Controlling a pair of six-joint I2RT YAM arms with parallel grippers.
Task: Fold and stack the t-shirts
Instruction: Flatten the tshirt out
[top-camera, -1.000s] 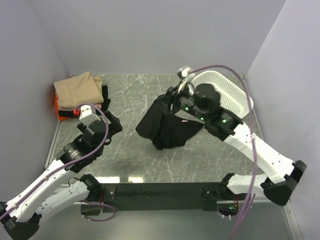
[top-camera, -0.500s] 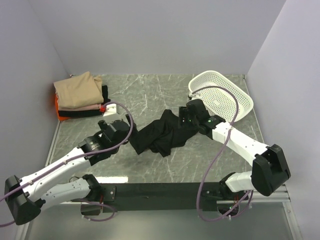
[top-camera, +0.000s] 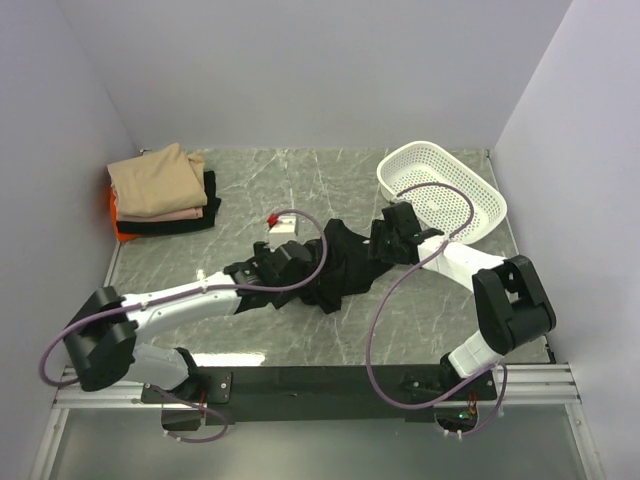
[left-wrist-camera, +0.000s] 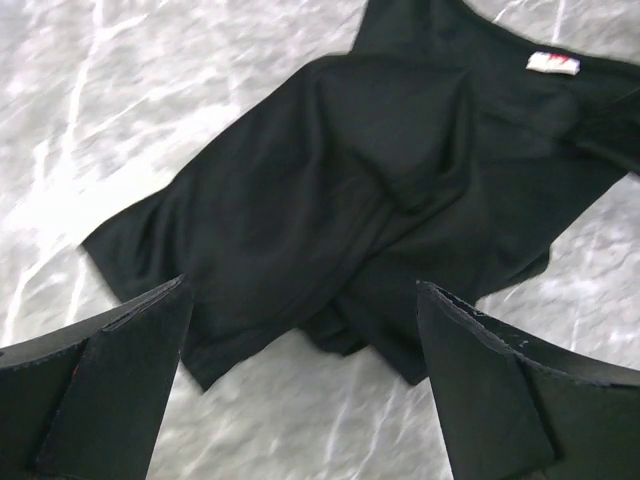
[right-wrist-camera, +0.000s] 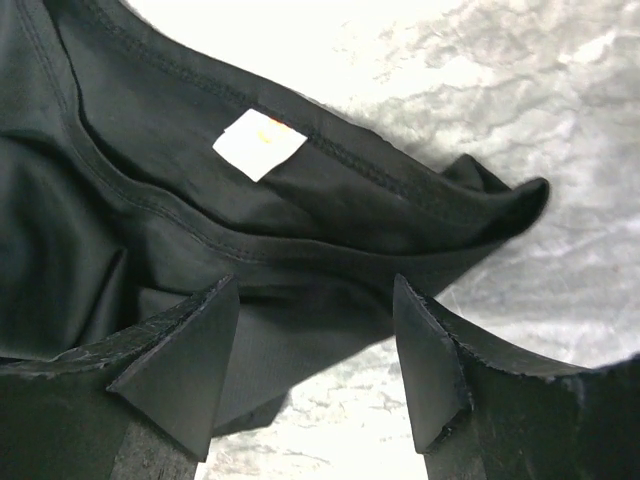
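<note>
I see the black tee (top-camera: 335, 270) lying crumpled mid-way across the table (top-camera: 260, 185), between both arms. Left gripper (left-wrist-camera: 300, 335) spread wide above the cloth, holding nothing. Right gripper (right-wrist-camera: 315, 320) likewise wide, above the collar near the label (right-wrist-camera: 259, 143). Folded stack (top-camera: 160, 190) sits in the far-left corner.
</note>
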